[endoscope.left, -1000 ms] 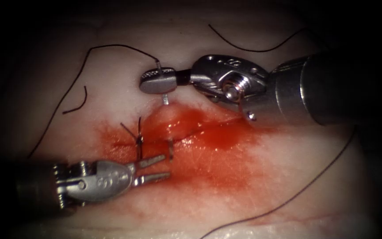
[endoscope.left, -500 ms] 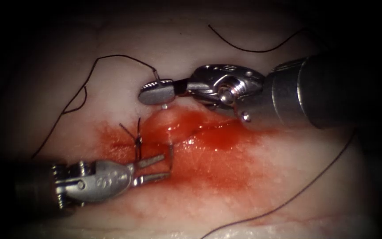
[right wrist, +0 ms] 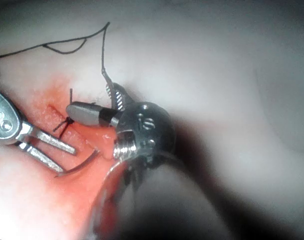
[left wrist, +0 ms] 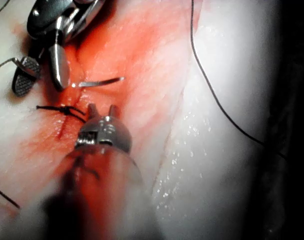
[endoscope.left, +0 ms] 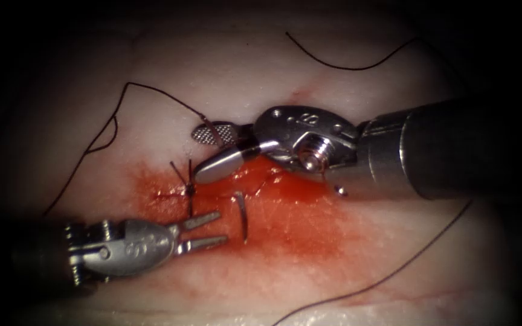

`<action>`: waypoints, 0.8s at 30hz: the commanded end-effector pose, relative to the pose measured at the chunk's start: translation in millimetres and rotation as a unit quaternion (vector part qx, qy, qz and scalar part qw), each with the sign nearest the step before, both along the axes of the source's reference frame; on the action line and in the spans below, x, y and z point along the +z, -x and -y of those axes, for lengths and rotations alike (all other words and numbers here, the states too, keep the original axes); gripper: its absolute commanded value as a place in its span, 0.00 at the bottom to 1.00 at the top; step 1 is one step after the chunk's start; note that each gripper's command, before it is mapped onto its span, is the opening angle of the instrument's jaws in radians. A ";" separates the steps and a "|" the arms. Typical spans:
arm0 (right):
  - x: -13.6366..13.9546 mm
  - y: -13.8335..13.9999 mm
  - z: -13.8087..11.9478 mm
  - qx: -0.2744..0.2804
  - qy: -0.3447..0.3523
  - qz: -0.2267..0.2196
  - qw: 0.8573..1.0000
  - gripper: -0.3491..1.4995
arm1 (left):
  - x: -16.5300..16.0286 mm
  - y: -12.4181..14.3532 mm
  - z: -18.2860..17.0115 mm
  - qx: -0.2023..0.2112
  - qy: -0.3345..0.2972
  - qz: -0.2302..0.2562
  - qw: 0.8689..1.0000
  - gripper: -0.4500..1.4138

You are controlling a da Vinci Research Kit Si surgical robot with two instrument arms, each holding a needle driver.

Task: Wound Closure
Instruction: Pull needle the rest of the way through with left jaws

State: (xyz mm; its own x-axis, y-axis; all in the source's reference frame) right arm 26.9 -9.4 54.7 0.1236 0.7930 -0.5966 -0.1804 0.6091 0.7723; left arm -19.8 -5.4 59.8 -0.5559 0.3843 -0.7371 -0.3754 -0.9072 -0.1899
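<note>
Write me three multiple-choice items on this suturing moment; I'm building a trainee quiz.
1. Where is the needle's exposed part?
A beside the left gripper's tips
B far off to the right
C far off above

2. How many knotted stitches cross the cut?
A none
B one
C three

3. The right gripper is
A shut on the needle
B shut on thread
C open, holding nothing

Key:
1 A: the needle rises from the tissue in the red fluid, beside the open, empty left gripper.
2 B: a single knot shows.
3 C: its jaws are spread, nothing gripped between them.
</note>
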 end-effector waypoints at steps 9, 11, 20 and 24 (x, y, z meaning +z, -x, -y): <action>0.9 1.2 -1.3 0.000 0.012 0.005 1.000 0.96 | -1.4 1.5 -1.2 0.017 0.065 0.017 0.998 0.44; 0.9 1.4 -1.2 -0.001 0.012 0.004 1.000 0.98 | -1.4 1.8 -1.4 0.019 0.067 0.019 0.997 0.44; -0.8 3.7 -2.9 0.029 0.000 0.007 1.000 0.98 | 0.4 3.9 -2.4 0.036 0.085 0.034 0.995 0.36; -1.7 5.1 -4.6 0.041 -0.008 -0.006 0.999 0.92 | 1.3 4.1 -2.2 0.042 0.088 0.038 0.995 0.34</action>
State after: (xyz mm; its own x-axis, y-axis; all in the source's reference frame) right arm 21.1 -4.8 52.5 0.0506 0.8096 -0.5847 -0.2231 0.5799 0.7836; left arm -23.4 -3.1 60.6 -0.5214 0.2006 -0.8294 -0.2883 -0.9562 -0.0500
